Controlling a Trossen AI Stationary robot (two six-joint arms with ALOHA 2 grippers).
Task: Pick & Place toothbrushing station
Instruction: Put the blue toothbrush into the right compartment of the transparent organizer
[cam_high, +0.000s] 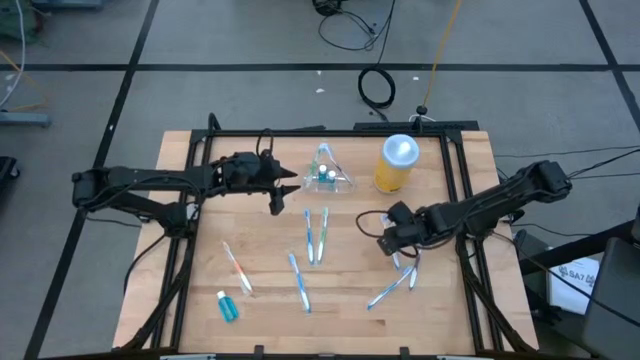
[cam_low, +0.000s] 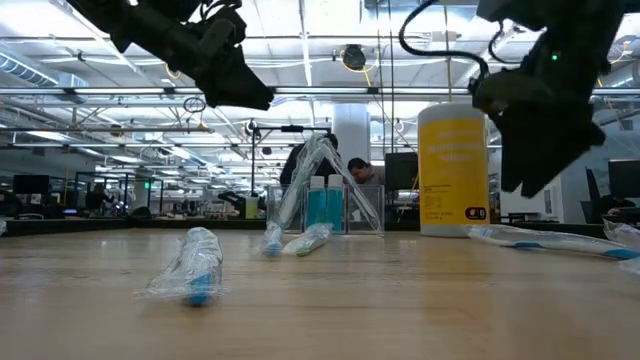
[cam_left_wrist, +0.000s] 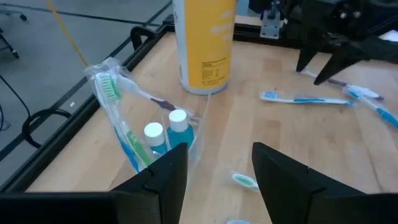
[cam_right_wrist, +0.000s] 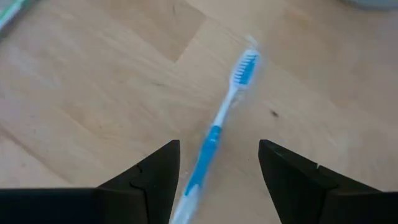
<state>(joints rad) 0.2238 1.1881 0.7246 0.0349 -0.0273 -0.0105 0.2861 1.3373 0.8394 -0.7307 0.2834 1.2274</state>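
Where wrapped toothbrushes (cam_high: 316, 236) scatter wood table (cam_high: 260, 330), both pincers apart, empty.

In the right wrist view the blue brush (cam_right_wrist: 219, 127) runs out of the picture's lower edge between the jaws, so its handle end is cut off, and its wrap is blurred. In the left wrist view the yellow jar (cam_left_wrist: 204, 43) is cropped at the top, its lid unseen, and its label is too blurred to read. In the low view the holder (cam_low: 325, 196) hides part of a seated person (cam_low: 357, 172) behind it, and the right gripper (cam_low: 545, 125) covers the jar's right edge. In the high view the holder's contents are small but can be told apart.
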